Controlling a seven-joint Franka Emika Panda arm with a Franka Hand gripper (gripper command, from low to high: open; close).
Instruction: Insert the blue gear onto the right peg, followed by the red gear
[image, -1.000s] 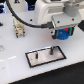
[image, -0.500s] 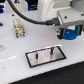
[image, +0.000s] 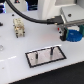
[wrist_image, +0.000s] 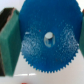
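The blue gear (image: 75, 35) is a wide toothed disc held in my gripper (image: 71, 33) above the table, to the exterior view's right of the plate. In the wrist view the blue gear (wrist_image: 40, 55) fills the picture, its centre hole showing, with a green finger pad (wrist_image: 7, 40) pressed against its edge. The black-bordered white plate (image: 57, 56) lies on the table with two thin dark pins. The right peg (image: 50, 50) stands upright, to the exterior view's left of and nearer than the gripper. The red gear is not clearly in view.
A small beige object (image: 18, 26) stands on the white table at the back, on the exterior view's left. A black cable (image: 35, 19) runs across the back to the arm. Blue items (image: 32, 4) sit at the far back.
My gripper has moved toward the exterior view's right and slightly down with the blue gear in it. The plate and pins have not moved.
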